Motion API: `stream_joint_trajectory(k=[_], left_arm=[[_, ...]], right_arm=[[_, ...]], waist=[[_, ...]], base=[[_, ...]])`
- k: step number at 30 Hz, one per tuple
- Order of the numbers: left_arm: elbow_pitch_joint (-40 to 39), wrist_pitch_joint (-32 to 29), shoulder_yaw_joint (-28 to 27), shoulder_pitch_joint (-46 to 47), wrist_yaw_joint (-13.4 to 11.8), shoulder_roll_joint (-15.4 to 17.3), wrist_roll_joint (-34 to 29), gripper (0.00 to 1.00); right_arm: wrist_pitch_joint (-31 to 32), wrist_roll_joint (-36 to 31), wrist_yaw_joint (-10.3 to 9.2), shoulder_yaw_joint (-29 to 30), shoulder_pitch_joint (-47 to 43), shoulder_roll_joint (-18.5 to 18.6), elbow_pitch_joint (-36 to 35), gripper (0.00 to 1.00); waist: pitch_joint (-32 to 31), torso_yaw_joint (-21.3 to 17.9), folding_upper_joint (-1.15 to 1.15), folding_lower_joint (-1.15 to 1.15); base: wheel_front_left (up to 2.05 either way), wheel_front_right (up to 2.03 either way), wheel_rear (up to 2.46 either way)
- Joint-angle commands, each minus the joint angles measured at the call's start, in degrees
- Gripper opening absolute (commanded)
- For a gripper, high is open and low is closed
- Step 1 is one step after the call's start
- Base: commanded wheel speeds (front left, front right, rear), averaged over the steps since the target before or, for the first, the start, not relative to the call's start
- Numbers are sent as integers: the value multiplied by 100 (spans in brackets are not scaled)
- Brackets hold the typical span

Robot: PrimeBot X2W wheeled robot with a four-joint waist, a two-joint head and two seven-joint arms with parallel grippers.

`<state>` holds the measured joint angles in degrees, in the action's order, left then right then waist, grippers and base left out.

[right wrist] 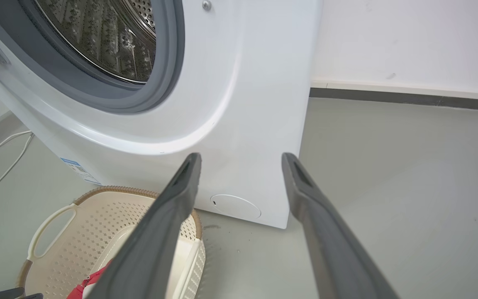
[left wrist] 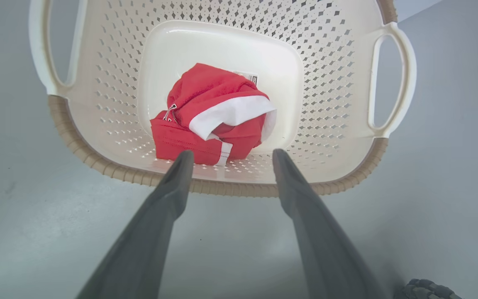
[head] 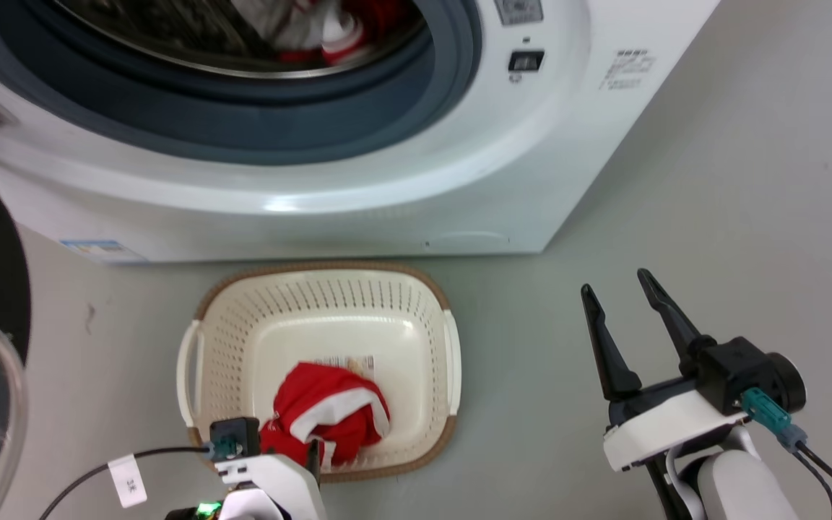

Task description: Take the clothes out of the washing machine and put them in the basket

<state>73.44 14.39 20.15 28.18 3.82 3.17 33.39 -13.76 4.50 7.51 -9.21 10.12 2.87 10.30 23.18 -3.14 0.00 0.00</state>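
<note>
While my left tool [left wrist: 231, 153] hangs spread, empty, over near rim of basket [left wrist: 338, 83], red garment [left wrist: 210, 120] lies bunched on basket bottom. More clothes [head: 347, 32] inside washing machine [head: 401, 180]. My right tool [head: 615, 282] spread, empty, above floor [head: 748, 180] beside basket.

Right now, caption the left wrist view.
Open left hand facing a cream perforated plastic basket holding a crumpled red-and-white fabric garment.

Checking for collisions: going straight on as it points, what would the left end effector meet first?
Likely the crumpled red-and-white fabric garment in the cream perforated plastic basket, just beyond the left end effector; depth is unclear, so the basket's floor might come first.
</note>
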Motion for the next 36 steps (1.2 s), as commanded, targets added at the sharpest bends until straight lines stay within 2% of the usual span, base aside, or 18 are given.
stream_joint_trajectory(k=[1, 4, 10, 17, 24, 30, 36], left_arm=[[-106, 60, 43, -158, -9, -9, -67, 100], [-342, 83, 40, -256, -67, -14, -124, 100], [-1630, 80, -167, -718, -367, 15, -574, 100], [-3201, 81, -651, -1098, -565, 34, -1215, 100], [-4368, 83, -1047, -951, -502, 14, -1695, 100], [-4601, 82, -1260, -229, -379, 42, -1926, 100], [-4024, 83, -1311, 852, -184, 181, -2067, 100]], right_arm=[[24, -29, -4, 52, -124, 1, 8, 100], [52, -55, -4, 106, -224, 1, -10, 100], [160, -237, -4, 364, -462, 1, -160, 100], [248, -360, -4, 566, -641, 1, -443, 100], [315, -355, -4, 596, -701, 1, -619, 100], [336, -364, -4, 568, -645, 1, -767, 100], [334, -304, -4, 491, -517, 1, -859, 100]], waist=[[-581, 125, 0, 0], [-764, 165, 0, 0], [-1118, 276, 0, 0], [-1270, 330, 0, 0], [-1286, 312, 0, 0], [-1114, 247, 0, 0], [-753, 52, 0, 0]], base=[[0, 0, 0], [0, 0, 0], [0, 0, 0], [0, 0, 0], [0, 0, 0], [0, 0, 0], [0, 0, 0]])
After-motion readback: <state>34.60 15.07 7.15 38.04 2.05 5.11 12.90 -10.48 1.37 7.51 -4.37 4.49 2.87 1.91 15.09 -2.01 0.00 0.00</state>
